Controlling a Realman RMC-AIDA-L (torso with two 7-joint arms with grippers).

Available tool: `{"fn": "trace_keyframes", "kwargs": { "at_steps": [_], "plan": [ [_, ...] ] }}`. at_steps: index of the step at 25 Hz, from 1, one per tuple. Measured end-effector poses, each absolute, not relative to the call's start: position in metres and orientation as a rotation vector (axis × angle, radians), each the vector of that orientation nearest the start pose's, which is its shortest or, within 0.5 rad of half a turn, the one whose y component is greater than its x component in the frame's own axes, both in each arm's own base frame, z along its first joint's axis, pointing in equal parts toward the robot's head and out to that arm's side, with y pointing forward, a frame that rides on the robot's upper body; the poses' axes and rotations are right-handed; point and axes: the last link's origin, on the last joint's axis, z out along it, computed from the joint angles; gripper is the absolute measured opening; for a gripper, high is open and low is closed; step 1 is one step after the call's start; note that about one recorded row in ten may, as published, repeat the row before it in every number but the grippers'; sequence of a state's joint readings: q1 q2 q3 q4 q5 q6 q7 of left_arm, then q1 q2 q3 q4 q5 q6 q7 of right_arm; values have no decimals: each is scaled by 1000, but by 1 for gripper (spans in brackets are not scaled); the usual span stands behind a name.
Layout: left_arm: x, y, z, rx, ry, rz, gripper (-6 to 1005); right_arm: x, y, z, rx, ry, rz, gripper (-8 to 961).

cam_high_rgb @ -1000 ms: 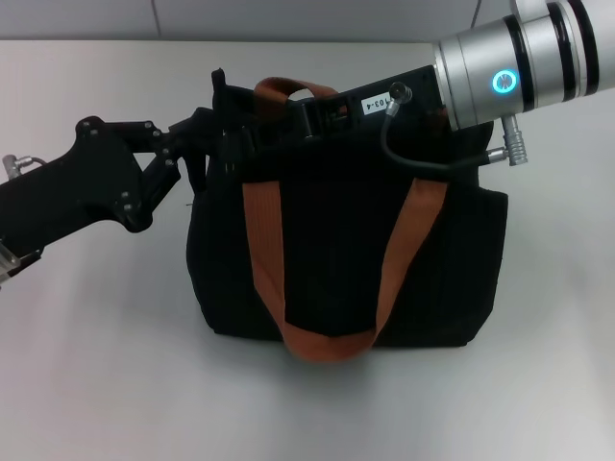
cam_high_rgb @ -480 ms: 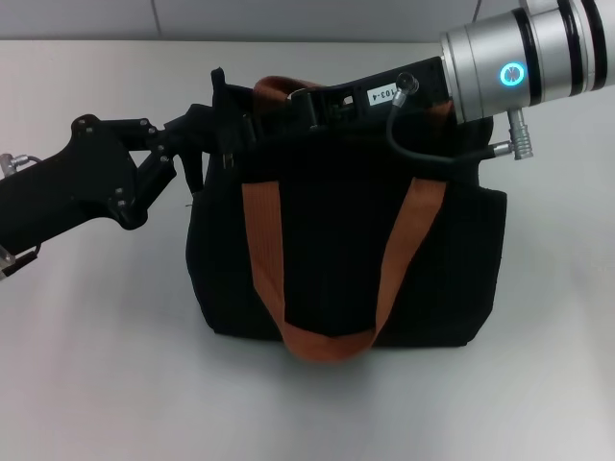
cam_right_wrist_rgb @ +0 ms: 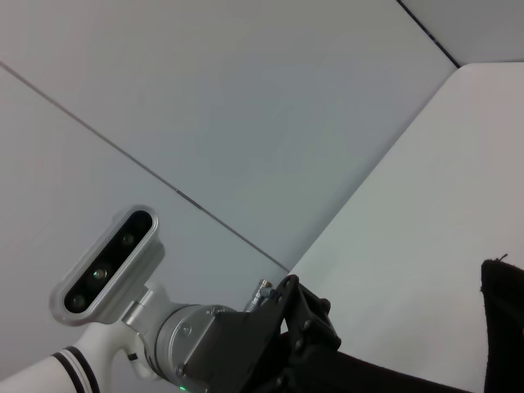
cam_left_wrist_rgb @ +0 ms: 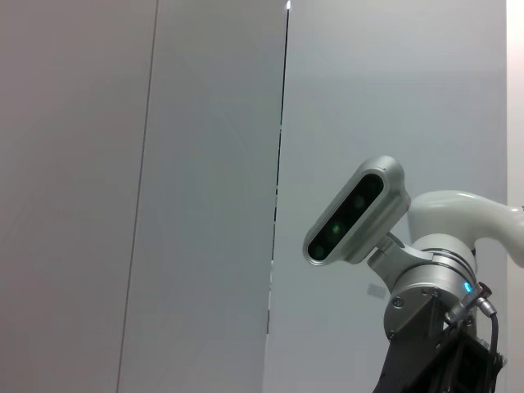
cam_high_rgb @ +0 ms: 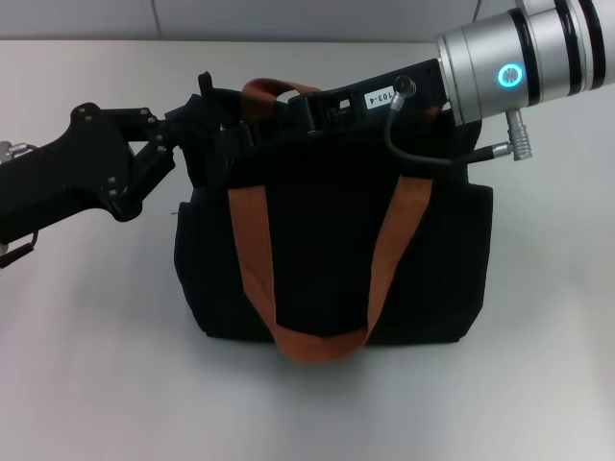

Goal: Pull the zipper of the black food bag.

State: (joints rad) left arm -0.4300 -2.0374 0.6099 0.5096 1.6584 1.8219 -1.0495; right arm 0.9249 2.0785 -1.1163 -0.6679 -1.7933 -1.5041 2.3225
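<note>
— What did the left side show?
— The black left gripper (cam_high_rgb: 213, 134) sat at the upper left corner of the boxy black fabric food bag (cam_high_rgb: 332, 250) with rust-orange strap handles; its claw was nearly closed, pinched on the bag's top edge.
— And the zipper?
— Hidden along the bag's top edge.
— Any writing?
— A white label reading "103-4", upside down, on the right gripper (cam_high_rgb: 312, 108), whose claw state I couldn't tell.
— Room around?
— Bare white table (cam_high_rgb: 96, 365) lay open left, near and right.
</note>
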Motion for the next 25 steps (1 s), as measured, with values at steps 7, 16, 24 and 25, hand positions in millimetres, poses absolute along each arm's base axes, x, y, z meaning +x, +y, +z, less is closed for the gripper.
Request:
{"fn": "trace_keyframes", "kwargs": {
  "at_steps": [7,16,24,25],
  "plan": [
    [-260,295,38,-2480,-276,-1213,119,83,380,-45,-3015,1346,632,428],
    [-256,298,35,-2484,-287,-1215,122,80,378,-45,-3037,1302,625,400],
    [-264,295,38,-2466,-309,-1201,125,80,377,-44,-3046,1289,626,199],
    [-265,294,38,-2463,-315,-1197,126,80,377,-44,-3047,1288,627,138]
  ]
}}
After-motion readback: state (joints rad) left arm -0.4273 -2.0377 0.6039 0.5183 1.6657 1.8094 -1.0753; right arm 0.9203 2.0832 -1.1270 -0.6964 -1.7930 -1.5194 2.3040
